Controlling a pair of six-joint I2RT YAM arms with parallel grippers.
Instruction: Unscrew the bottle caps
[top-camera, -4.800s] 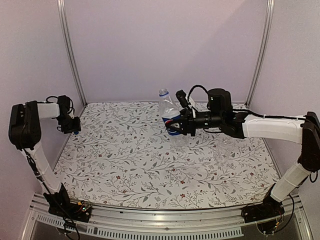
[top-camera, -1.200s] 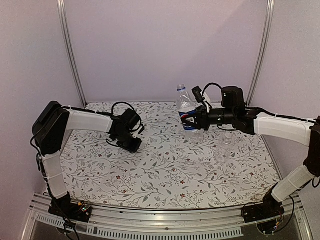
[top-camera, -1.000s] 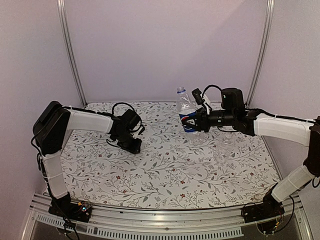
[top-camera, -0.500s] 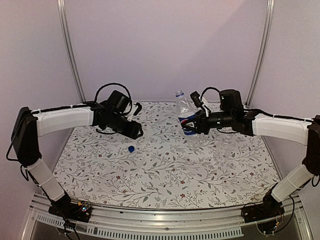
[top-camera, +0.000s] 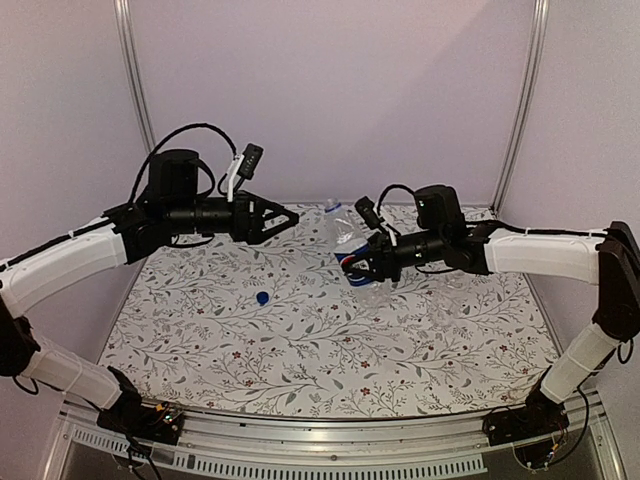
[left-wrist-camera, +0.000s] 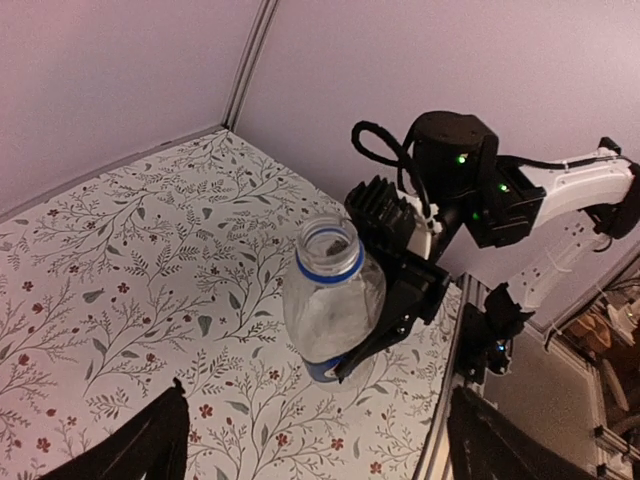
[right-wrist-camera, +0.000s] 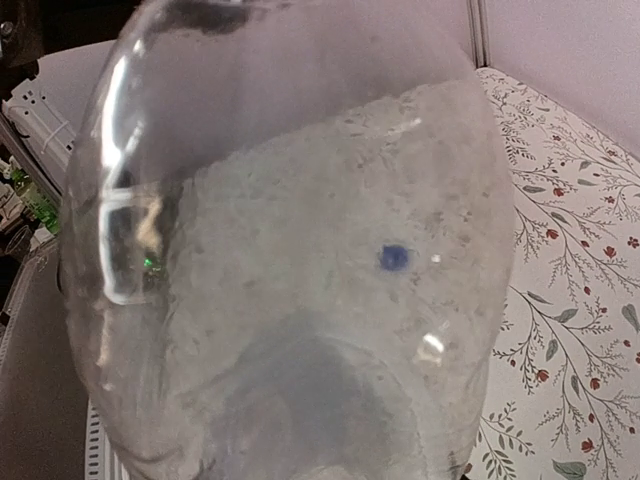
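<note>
Bottle (left-wrist-camera: 330, 300), uncapped, sits clamped in the right fingers (left-wrist-camera: 405, 288); the left fingers (left-wrist-camera: 145, 455) gape wide, empty.

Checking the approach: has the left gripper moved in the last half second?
Yes. The left gripper moved away from the blue cap, toward the back wall and Pepsi bottle.
</note>
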